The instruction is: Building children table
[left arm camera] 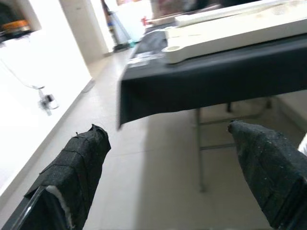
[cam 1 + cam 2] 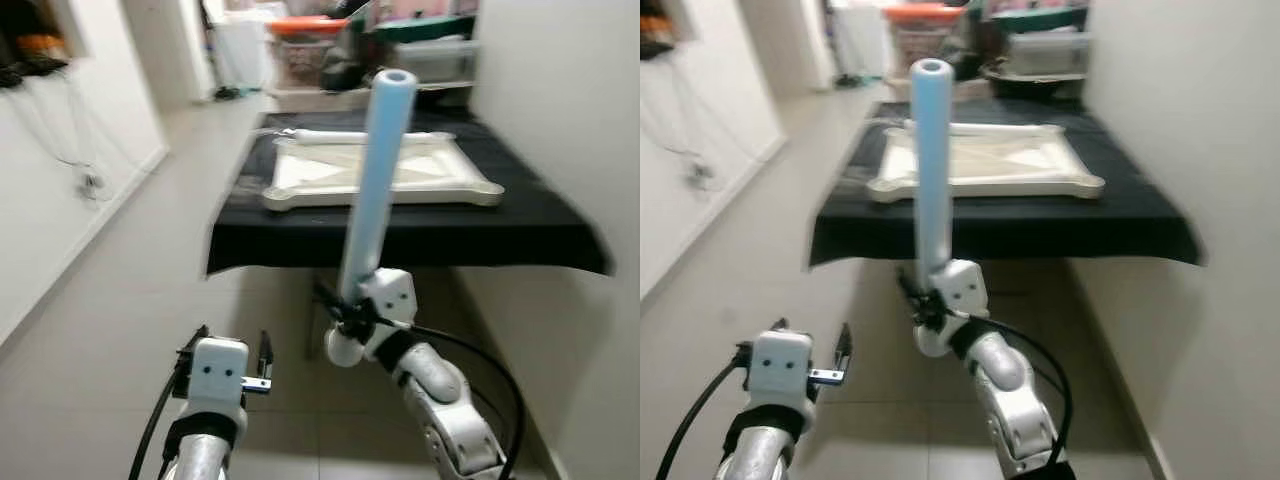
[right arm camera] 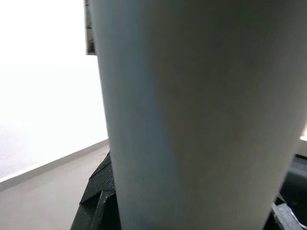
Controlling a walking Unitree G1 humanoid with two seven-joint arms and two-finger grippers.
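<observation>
A pale blue table leg [image 2: 378, 175] stands nearly upright in front of me, held at its lower end by my right gripper [image 2: 348, 312], which is shut on it; the same leg [image 3: 192, 115] looms close in the right wrist view. Ahead, a white children's tabletop [image 2: 380, 172] lies upside down on a table draped in black cloth [image 2: 400, 232]. Another white leg [image 2: 350, 137] lies along the tabletop's far edge. My left gripper [image 1: 168, 177] is held a little above table height, open, its black fingers [image 1: 79, 167] spread wide with nothing between them.
A white wall [image 2: 60, 180] runs along my left with a cable and plug [image 2: 92, 182]. Another white wall [image 2: 560, 110] closes in on the right. Bins and boxes [image 2: 310, 45] are stacked behind the table. Tiled floor [image 2: 130, 300] stretches down the corridor.
</observation>
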